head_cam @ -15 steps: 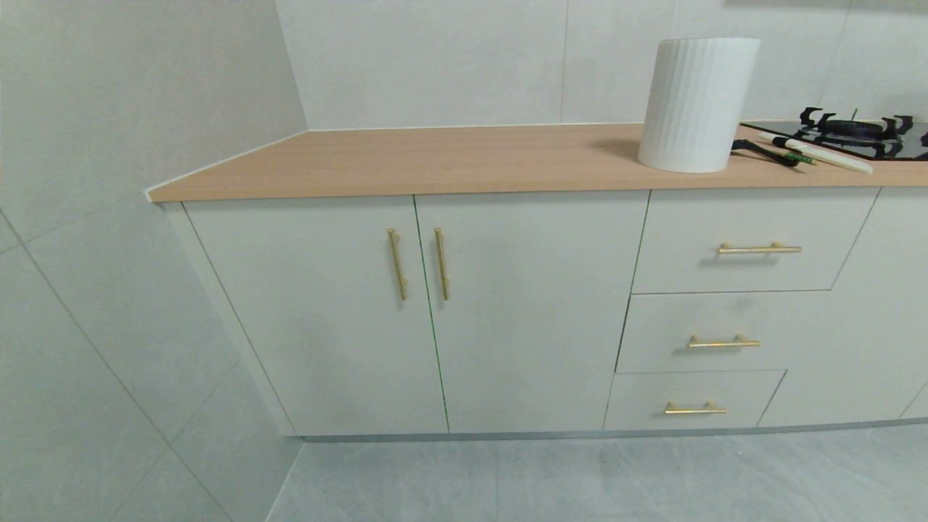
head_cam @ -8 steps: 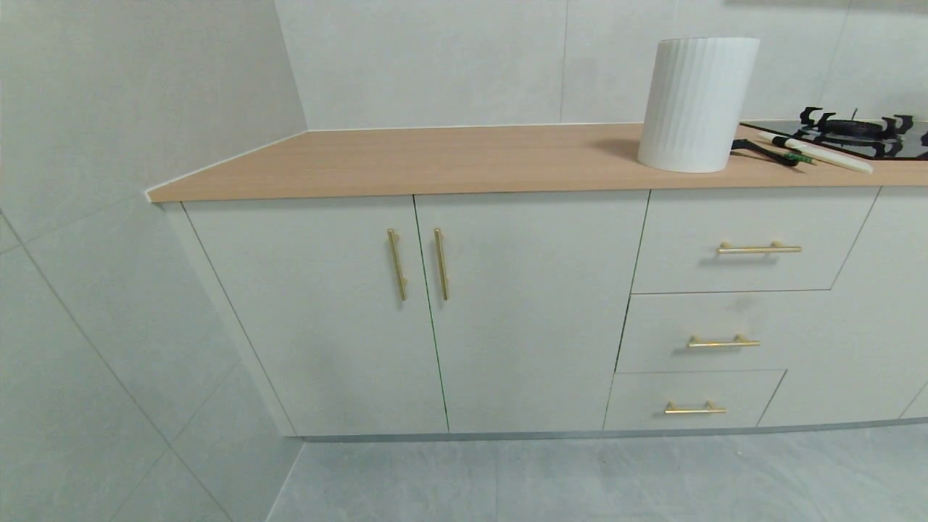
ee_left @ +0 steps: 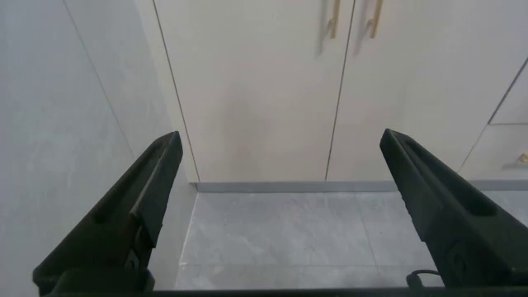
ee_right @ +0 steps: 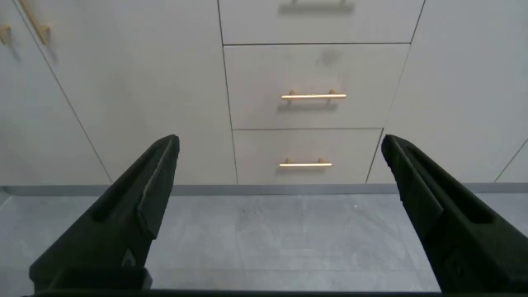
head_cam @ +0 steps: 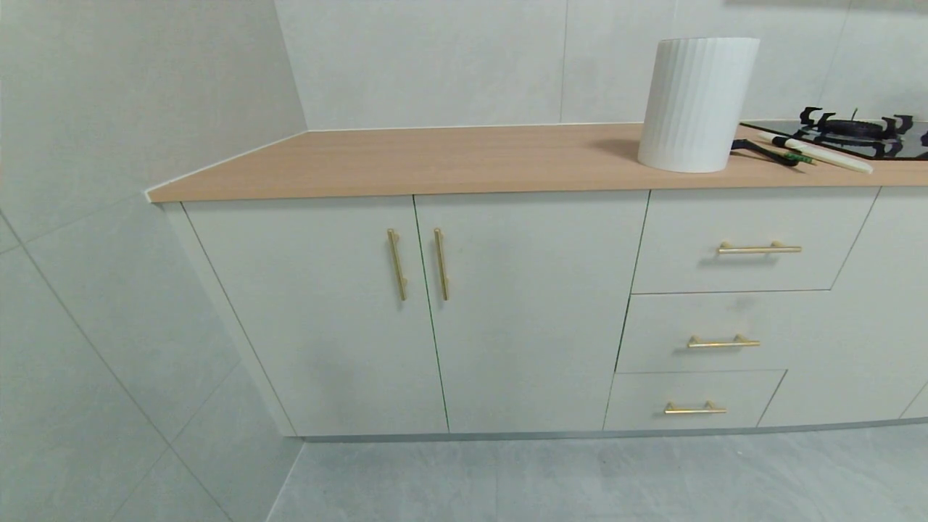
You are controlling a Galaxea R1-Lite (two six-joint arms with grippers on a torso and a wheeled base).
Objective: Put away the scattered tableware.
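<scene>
Nothing on the countertop moved. Left gripper [ee_left: 280, 139], right gripper [ee_right: 280, 142] hung spread, empty, before cabinet [head_cam: 326, 312], presumably readied for utensils [head_cam: 812, 154] lying beside holder [head_cam: 696, 105].

I find no change to report between the earlier head views and this one. The white ribbed holder [head_cam: 697, 105] at the far right of the countertop [head_cam: 435, 159] and the utensils [head_cam: 819, 154] just right of it show no shift, and the framing does not move either. For my left gripper [ee_left: 279, 139] and right gripper [ee_right: 279, 142] I have no earlier wrist pictures, so I cannot tell whether they have moved.
</scene>
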